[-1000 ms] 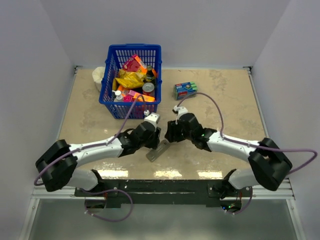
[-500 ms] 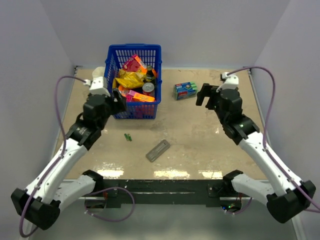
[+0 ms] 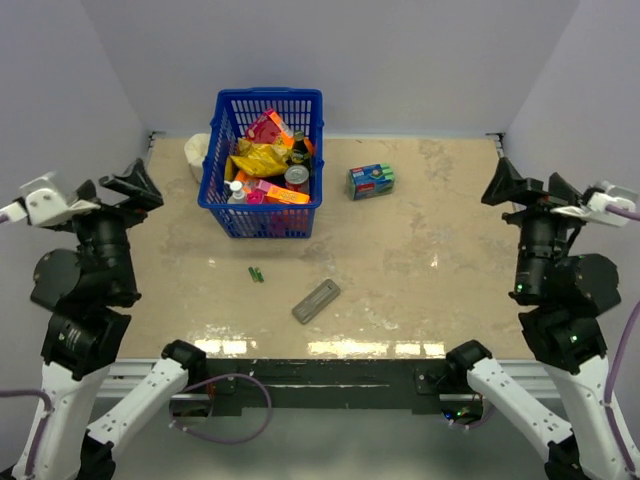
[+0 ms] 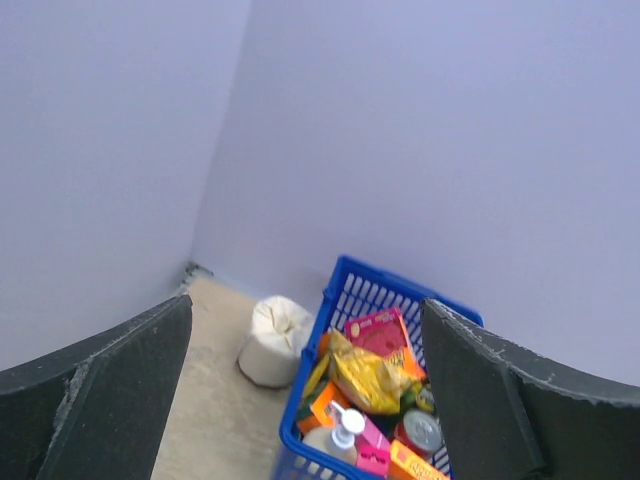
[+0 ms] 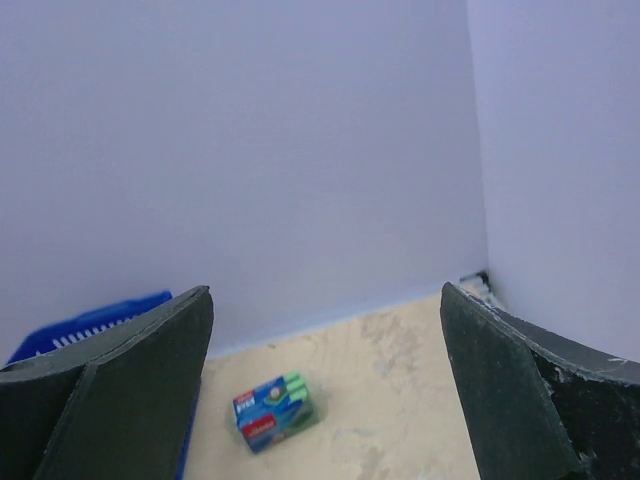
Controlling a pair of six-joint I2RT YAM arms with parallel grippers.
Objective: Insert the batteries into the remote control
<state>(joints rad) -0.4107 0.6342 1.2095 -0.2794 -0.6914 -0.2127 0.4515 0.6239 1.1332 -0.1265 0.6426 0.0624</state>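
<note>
Your two arms stand at the side edges of the top view, the left gripper (image 3: 108, 190) at the left edge of the frame and the right gripper (image 3: 528, 188) at the right edge. Each has its fingers spread wide with nothing between them. The remote control (image 3: 316, 300) lies flat on the table (image 3: 440, 260) just below the middle of the frame, angled with its upper end to the right and well apart from both grippers. Only the top view shows you this, since neither wrist camera has the remote in frame. Up and left of it lies a tiny greenish pair of sticks (image 3: 257, 274), too small to make out further. The left wrist view looks between its dark fingers (image 4: 110, 390) at the blue basket (image 4: 345, 290) in the lower middle of its frame. There you can pick out a yellow snack bag (image 4: 372, 372), a can (image 4: 420, 432) and a white pump bottle (image 4: 343, 428). A white roll (image 4: 275, 335) sits just beside the basket's left wall, near the corner of the pale walls. The right wrist view shows you a blue-green box (image 5: 275, 412) at the bottom centre, on bare table, with an edge of the basket at the lower left.
</note>
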